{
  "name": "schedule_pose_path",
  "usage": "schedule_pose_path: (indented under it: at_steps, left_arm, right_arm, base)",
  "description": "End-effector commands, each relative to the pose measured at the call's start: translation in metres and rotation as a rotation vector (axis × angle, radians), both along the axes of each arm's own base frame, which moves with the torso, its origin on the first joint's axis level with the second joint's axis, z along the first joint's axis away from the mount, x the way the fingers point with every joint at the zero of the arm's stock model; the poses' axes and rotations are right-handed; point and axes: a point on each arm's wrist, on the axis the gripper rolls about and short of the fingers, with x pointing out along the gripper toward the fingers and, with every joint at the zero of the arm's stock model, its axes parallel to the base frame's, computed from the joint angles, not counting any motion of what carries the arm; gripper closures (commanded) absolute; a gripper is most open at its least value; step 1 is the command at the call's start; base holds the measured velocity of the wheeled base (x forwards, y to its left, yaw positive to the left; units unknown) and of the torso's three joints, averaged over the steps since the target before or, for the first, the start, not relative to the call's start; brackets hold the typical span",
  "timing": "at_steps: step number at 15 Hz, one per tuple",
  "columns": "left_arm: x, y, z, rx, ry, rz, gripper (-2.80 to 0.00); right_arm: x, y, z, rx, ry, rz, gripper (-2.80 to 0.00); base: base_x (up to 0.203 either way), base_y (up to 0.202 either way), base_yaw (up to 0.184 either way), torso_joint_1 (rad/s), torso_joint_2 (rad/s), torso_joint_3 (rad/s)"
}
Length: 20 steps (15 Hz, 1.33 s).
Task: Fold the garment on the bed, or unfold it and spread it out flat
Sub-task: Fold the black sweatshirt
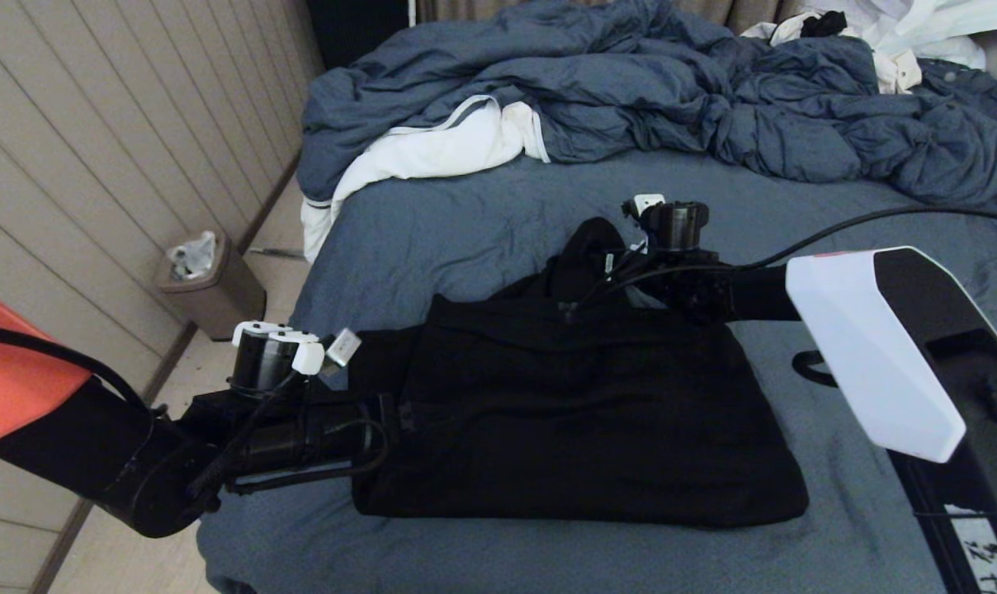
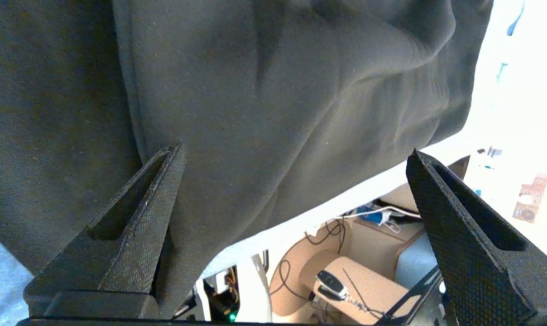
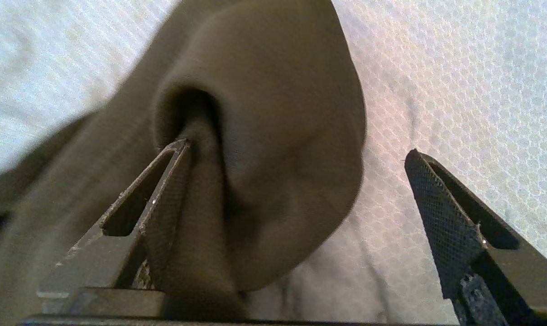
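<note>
Both my grippers gape wide, left gripper (image 2: 296, 154) and right gripper (image 3: 296, 151) against the folded black hoodie (image 1: 581, 412) on the bed (image 1: 482, 214).

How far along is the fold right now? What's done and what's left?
Done: the garment lies on the bed as a compact dark rectangle. In hand: nothing is gripped; the left gripper is open at its left edge, and the right gripper is open at the bunched hood on the far side, fabric against one of its fingers. Left: probably tucking that hood in and tidying the edges.
</note>
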Motion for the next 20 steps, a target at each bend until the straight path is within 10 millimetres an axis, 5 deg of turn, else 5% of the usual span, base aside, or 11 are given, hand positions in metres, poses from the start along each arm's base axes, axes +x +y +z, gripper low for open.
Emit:
schedule_pose_path:
  at_steps: [1,12,13,18,19,20]
  left_arm:
    - [0.0002,-0.0008,-0.0010,-0.003,0.003,-0.003,-2.80]
    - [0.0002,-0.0011,-0.0033,0.000,0.011,-0.005,-2.80]
    - [0.0000,-0.0010,-0.0035,0.000,0.012,-0.005,-2.80]
    - [0.0001,-0.0011,-0.0040,0.001,0.013,-0.004,-2.80]
    - [0.0005,-0.0013,-0.0054,0.004,0.017,-0.003,-2.80]
    - [0.0009,-0.0014,-0.0070,0.006,0.021,-0.002,-2.80]
  right_arm:
    - [0.0042,-0.0030,-0.0116,-0.010,0.023,-0.006,-2.80]
    - [0.0067,-0.0079,-0.0172,-0.021,0.035,0.004,-2.80]
    - [0.0062,-0.0087,-0.0154,-0.017,0.033,0.007,0.00]
    - [0.0075,-0.0072,-0.0187,-0.017,0.030,0.011,0.00]
    - [0.0070,-0.0068,-0.0170,-0.015,0.027,0.011,-2.80]
    - [0.0060,-0.0061,-0.0142,-0.013,0.021,0.012,-2.80]
  base:
    - [0.000,0.000,0.000,0.000,0.00,0.000]
    - [0.000,0.000,0.000,0.000,0.00,0.000]
    - [0.000,0.000,0.000,0.000,0.00,0.000]
    - [0.000,0.000,0.000,0.000,0.00,0.000]
    - [0.000,0.000,0.000,0.000,0.00,0.000]
    - [0.000,0.000,0.000,0.000,0.00,0.000]
